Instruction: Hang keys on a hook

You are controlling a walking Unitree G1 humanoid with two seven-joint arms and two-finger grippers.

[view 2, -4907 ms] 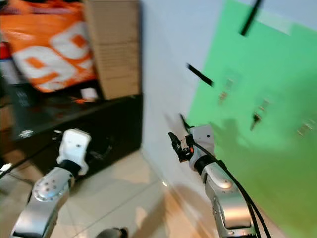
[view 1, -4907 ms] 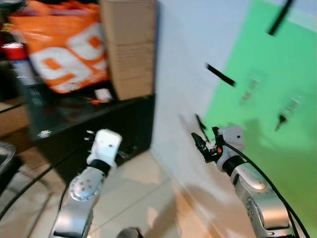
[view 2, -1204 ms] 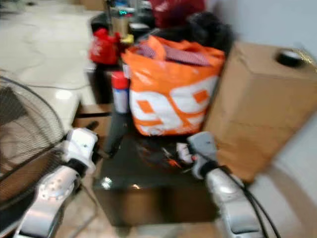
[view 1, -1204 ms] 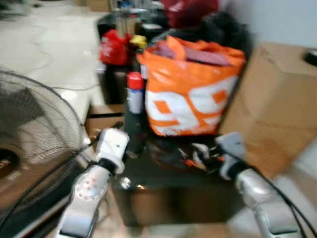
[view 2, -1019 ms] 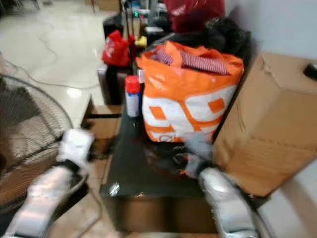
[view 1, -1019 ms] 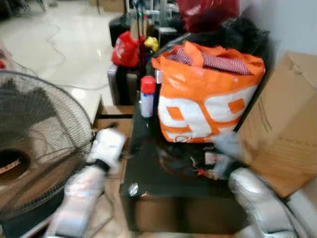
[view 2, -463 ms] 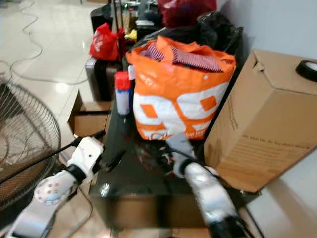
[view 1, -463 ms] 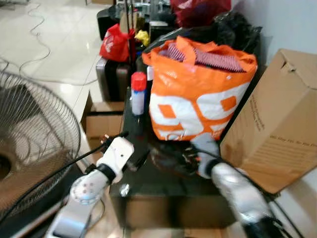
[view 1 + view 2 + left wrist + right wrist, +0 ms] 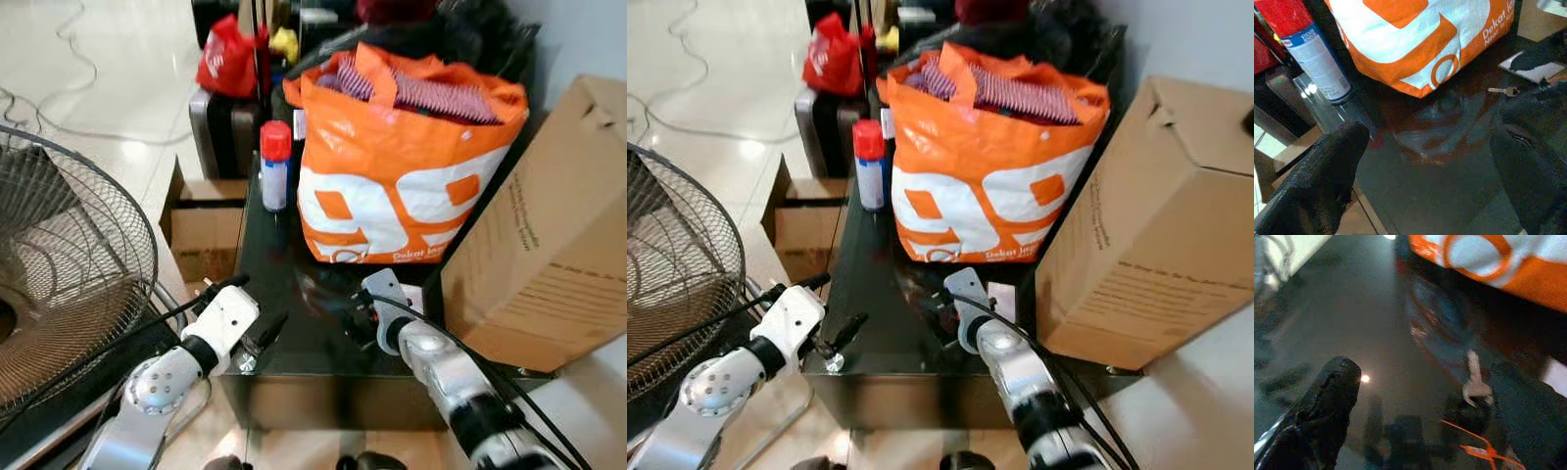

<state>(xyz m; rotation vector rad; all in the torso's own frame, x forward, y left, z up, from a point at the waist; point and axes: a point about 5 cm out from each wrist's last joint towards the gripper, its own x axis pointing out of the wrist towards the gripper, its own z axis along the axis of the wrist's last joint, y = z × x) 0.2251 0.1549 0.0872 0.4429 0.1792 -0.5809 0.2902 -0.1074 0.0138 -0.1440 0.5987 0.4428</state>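
Two grippers are held low over a dark glossy tabletop (image 9: 294,323). The right gripper (image 9: 1415,396) is spread wide and holds nothing, poised just above a silver key (image 9: 1475,382) lying flat on the glass, with an orange cord (image 9: 1484,448) beside it. The left gripper (image 9: 1430,161) is also parted and empty, near the tabletop's front edge. Behind the key, an orange bag (image 9: 402,166), a red-capped spray can (image 9: 275,166) and a cardboard box (image 9: 549,225) are seen.
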